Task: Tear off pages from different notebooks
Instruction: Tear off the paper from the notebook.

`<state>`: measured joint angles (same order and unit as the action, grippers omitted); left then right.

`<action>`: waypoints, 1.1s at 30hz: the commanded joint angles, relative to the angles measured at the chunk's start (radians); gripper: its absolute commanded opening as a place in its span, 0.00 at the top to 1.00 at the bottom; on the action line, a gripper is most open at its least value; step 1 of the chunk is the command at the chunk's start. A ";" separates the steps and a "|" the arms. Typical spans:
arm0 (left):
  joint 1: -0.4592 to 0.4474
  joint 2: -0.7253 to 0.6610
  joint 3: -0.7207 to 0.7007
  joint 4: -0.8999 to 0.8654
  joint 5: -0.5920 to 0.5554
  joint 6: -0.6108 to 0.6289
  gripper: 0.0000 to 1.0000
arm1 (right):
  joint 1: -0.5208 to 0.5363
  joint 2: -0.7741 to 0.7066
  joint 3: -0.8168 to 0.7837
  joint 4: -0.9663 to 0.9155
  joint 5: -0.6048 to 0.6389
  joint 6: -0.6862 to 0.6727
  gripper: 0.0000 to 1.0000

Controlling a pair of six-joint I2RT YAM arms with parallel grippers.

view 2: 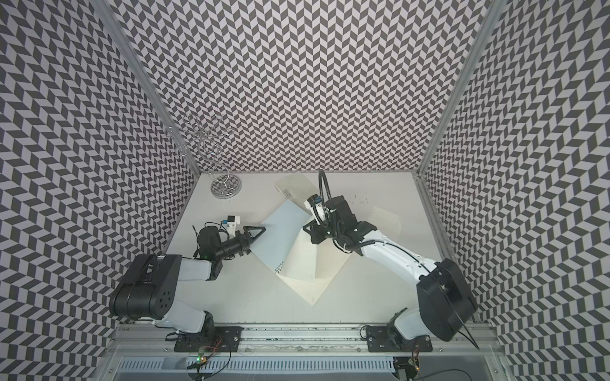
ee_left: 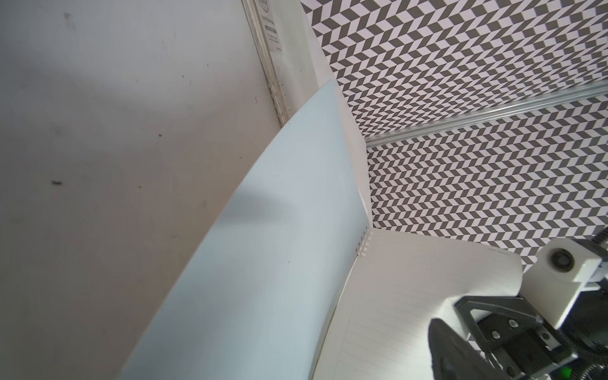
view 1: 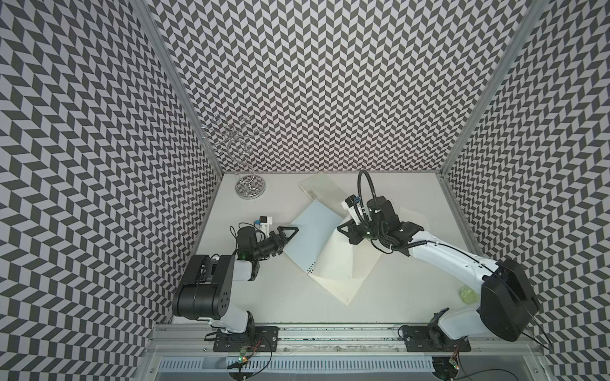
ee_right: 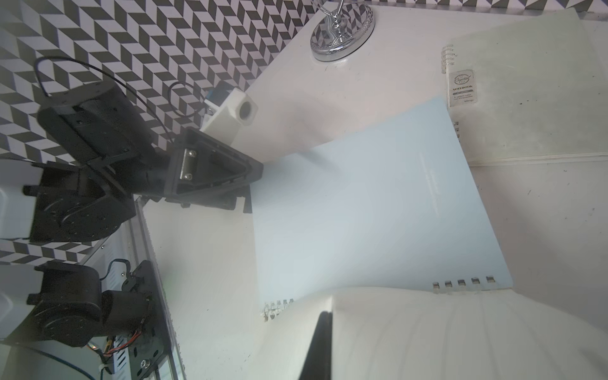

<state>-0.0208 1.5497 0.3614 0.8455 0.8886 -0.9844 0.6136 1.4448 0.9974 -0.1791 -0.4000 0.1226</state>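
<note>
The job looks partly done to me. One loose cream lined sheet (view 2: 384,219) lies flat on the white worktop (view 1: 264,290) in the right middle of the frame, behind my right arm. I take it for a page already torn off, though I cannot tell from which book.

The larger wire-bound notebook with the pale blue plastic cover (view 1: 313,232) lies open in the centre of the frame, cover folded out to the left. My right claw (view 1: 349,235) is clamped on its top cream lined page (view 1: 333,259) and holds it raised like a tent. The punched edge seems to be on the rings, so this tear is not yet finished.

My left claw (view 1: 286,238) stands with its jaws apart at the cover's outer edge, left of centre. I cannot tell whether it touches the cover.

The smaller wire-bound notebook with the frosted greenish-white cover (view 1: 325,186) lies closed in the upper centre, against the back wall. Its near corner is tucked under the blue cover. Its turn seems to be left.

Count:
- Two notebooks.
- One loose sheet.
- One page in grip.
- One curly chrome wire stand (view 1: 249,189) at upper left.
- One small pale green round thing (view 1: 468,294) at lower right, which I cannot identify.
</note>
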 commanded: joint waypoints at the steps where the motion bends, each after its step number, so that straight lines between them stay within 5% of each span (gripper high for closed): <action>1: 0.011 -0.020 0.020 0.097 0.062 0.018 0.08 | -0.017 -0.045 -0.007 0.045 -0.038 -0.042 0.95; 7: -0.001 -0.034 0.000 0.186 0.106 -0.042 0.16 | -0.062 -0.020 0.006 0.035 -0.016 -0.025 0.94; 11: -0.054 -0.107 0.022 -0.079 0.041 0.094 0.40 | -0.092 0.002 0.026 0.034 -0.036 -0.023 0.94; 17: -0.068 -0.205 0.072 -0.345 -0.052 0.184 0.33 | -0.101 0.022 0.046 0.020 -0.025 -0.029 0.94; 21: -0.063 -0.198 0.174 -0.593 -0.160 0.290 0.44 | -0.104 0.022 0.039 0.025 -0.040 -0.025 0.94; 25: -0.064 -0.097 0.249 -0.631 -0.122 0.317 0.65 | -0.106 0.021 0.035 0.031 -0.052 -0.022 0.94; 33: -0.069 -0.126 0.277 -0.677 -0.179 0.318 0.81 | -0.114 0.039 0.037 0.029 0.022 0.018 0.95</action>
<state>-0.0887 1.4715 0.6102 0.2195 0.7433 -0.6880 0.5098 1.4651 1.0069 -0.2020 -0.4137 0.1211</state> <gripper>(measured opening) 0.196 0.056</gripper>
